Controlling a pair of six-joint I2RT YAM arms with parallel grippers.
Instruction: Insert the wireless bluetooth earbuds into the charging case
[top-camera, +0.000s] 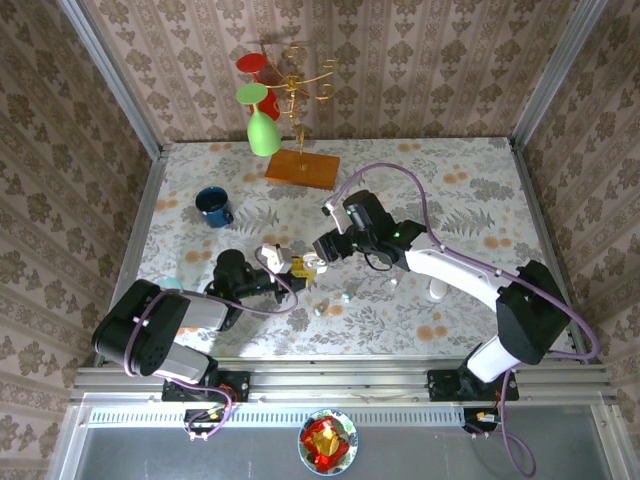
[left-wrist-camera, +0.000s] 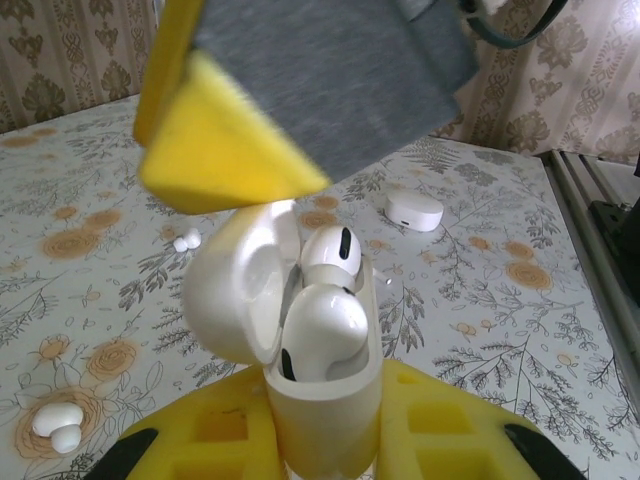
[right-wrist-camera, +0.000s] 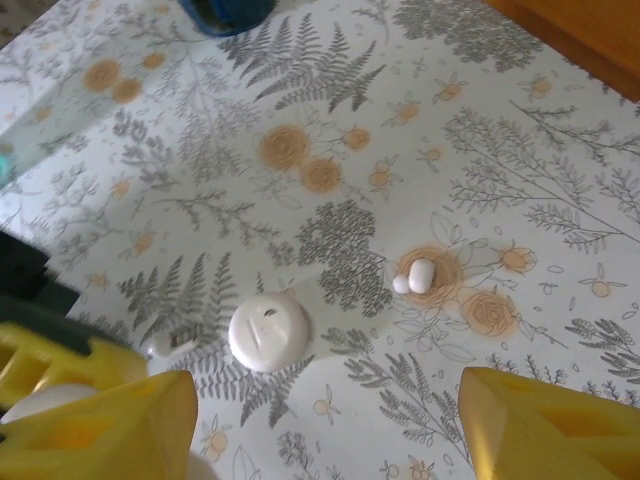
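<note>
An open white charging case (left-wrist-camera: 322, 400) stands upright with my left gripper (left-wrist-camera: 325, 425) shut on its lower half. Its lid (left-wrist-camera: 235, 290) is flipped open to the left. Two glossy white earbuds (left-wrist-camera: 325, 330) sit in its wells. My right gripper (right-wrist-camera: 328, 400) hovers just above the case, jaws open with nothing between them; one of its yellow fingers (left-wrist-camera: 215, 150) shows over the lid. Both grippers meet near the table's middle: left gripper (top-camera: 272, 262), right gripper (top-camera: 329, 237). Loose earbuds (right-wrist-camera: 414, 276) lie on an orange flower; more earbuds (top-camera: 320, 310) lie nearby.
A shut white case (left-wrist-camera: 414, 210) lies further out on the table, and a round white case (right-wrist-camera: 268, 332) below the right gripper. A blue mug (top-camera: 213, 205) and a wooden-based stand with glasses (top-camera: 300, 165) are at the back. A bowl (top-camera: 328, 440) sits off the front edge.
</note>
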